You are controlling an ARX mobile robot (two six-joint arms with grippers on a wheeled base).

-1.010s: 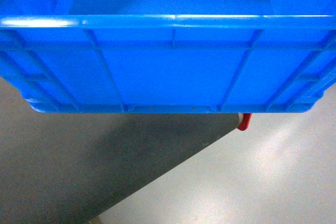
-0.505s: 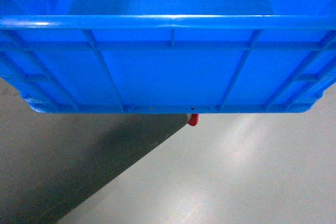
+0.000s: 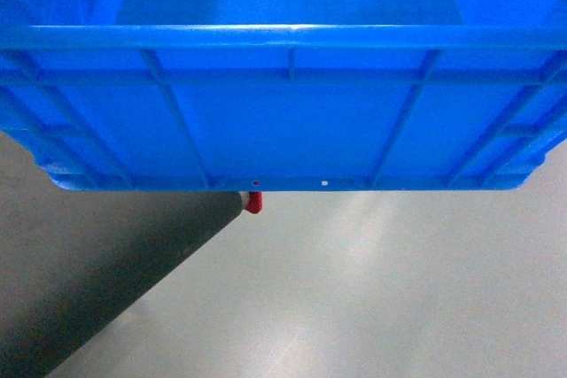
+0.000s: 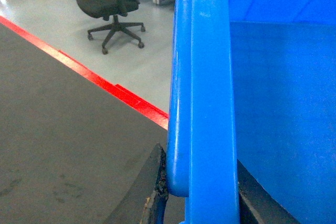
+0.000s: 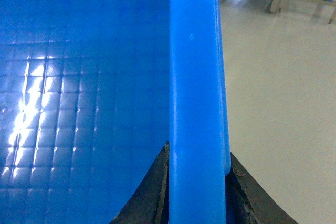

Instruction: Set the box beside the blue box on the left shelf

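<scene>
The box [image 3: 283, 112] is a glossy bright blue moulded plastic crate, open-topped, with a thick rolled rim, vertical and diagonal wall ribs and a square-gridded inner floor. It is held up above the smooth grey floor [image 3: 399, 298], filling the upper head view. The left gripper [image 4: 202, 192] clamps one side rim between dark pads; the right gripper [image 5: 197, 182] clamps the opposite rim. A red floor line [image 4: 100, 80] borders dark matting; an office chair [image 4: 110, 3] stands beyond

A pale grey floor [image 4: 131, 61], with a dark mat [image 4: 58, 145] edged by red tape [image 4: 105, 85]; beyond the tape stands an office chair [image 4: 113, 3].
</scene>
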